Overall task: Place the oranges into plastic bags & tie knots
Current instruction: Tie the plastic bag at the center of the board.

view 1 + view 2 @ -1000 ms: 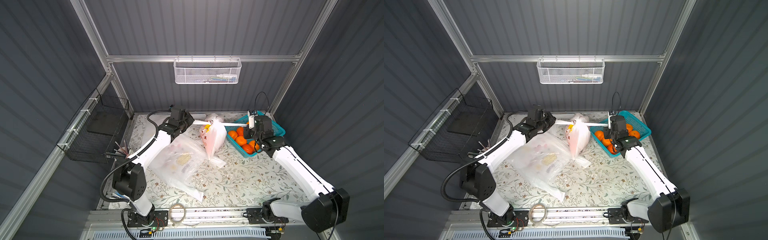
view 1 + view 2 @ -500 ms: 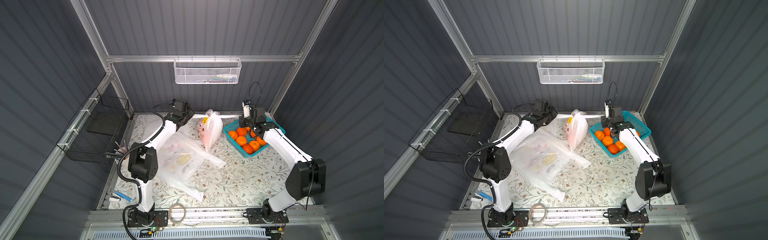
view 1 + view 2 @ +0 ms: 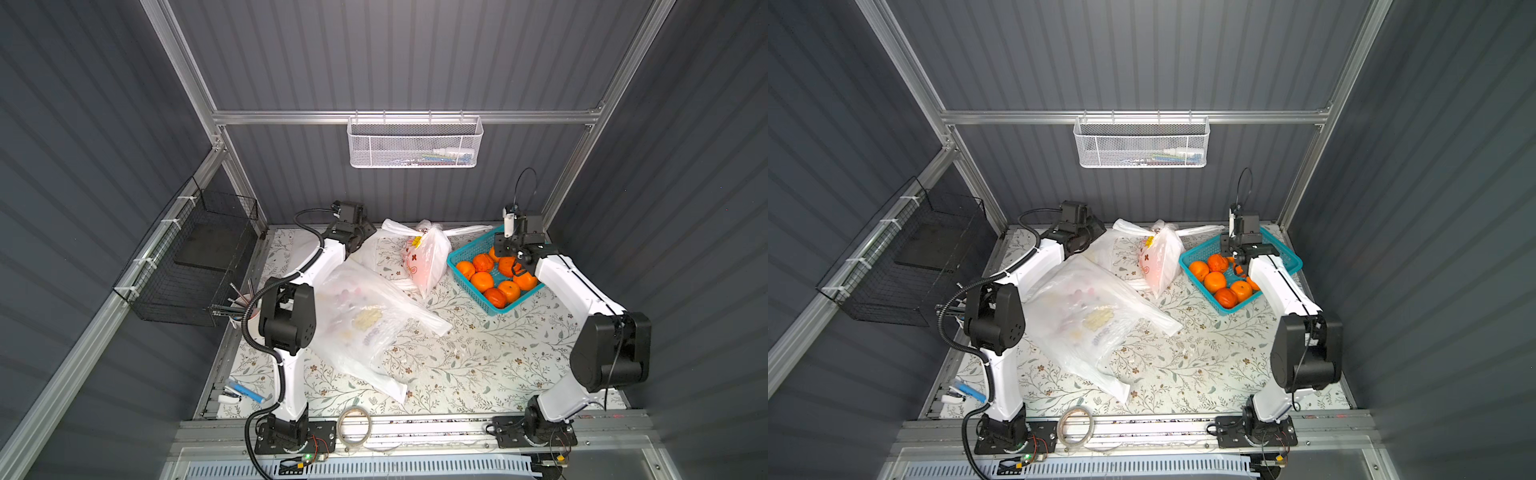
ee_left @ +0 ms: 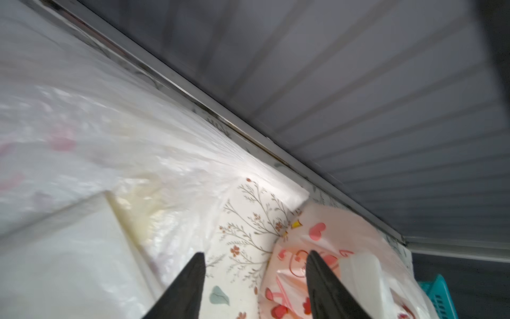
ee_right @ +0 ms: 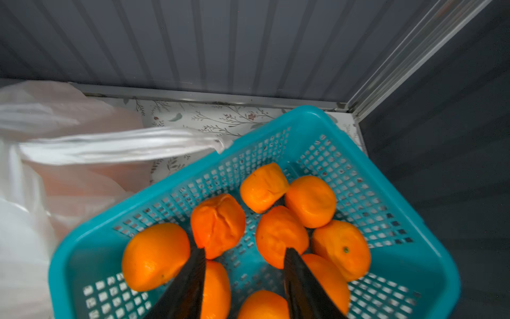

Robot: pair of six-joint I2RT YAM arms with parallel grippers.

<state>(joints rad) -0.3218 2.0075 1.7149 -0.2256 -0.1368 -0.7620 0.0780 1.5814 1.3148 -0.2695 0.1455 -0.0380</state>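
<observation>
A booth of dark grey ribbed walls encloses a floral mat [image 3: 478, 353], read here with 12 o'clock at the back wall. The filled bag [image 3: 428, 257], pink-printed, stands at 12 o'clock, and its white handle strip [image 5: 110, 146] reaches out toward the teal basket [image 5: 364, 187] at 2 o'clock. That basket holds the loose oranges [image 3: 482, 280]. Flat empty bags [image 3: 365, 316] cover the centre and the 9 o'clock side.

The left claw [image 4: 255, 252] at 11 o'clock has its jaws spread wide and holds nothing. The right claw [image 5: 245, 250] hangs over the oranges, also spread and empty.

The step looks like finishing the knot [image 3: 424, 227] at the bag's neck; how tight it sits is too small to tell. To do it well, each claw should take its strip close to the neck. The two should then pull level and opposite, so the bag neither tips nor slides.

The back wall's rail runs just behind the bag, so there is little room at 12 o'clock. The basket's rim lies just under the right claw, which should lift before it swings across. Open mat lies from 4 to 6 o'clock.
</observation>
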